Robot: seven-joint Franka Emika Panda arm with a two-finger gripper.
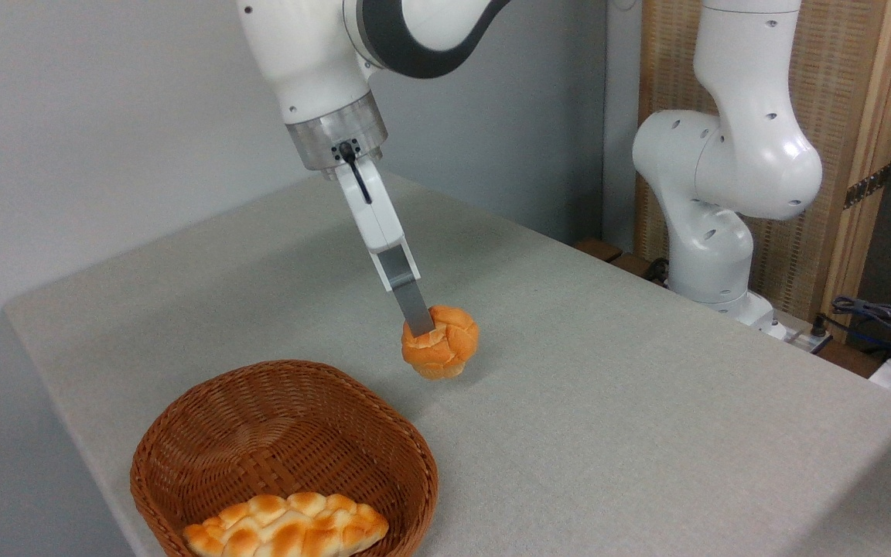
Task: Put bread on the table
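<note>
The bread [445, 346], a small round golden-orange bun with a knotted top, hangs tilted just above the grey-beige table [608, 402], a little past the basket's far rim. My gripper [424, 326] comes down from the upper left and is shut on the bread. One grey finger [413, 303] shows pressed against the bun's left side; the other finger is hidden behind it. A faint shadow lies on the cloth under the bun.
A brown woven wicker basket [260, 433] stands at the table's near left corner, holding a flat braided loaf [287, 526]. The arm's white base [712, 232] rises beyond the table's right edge, with cables [886, 325] beside it.
</note>
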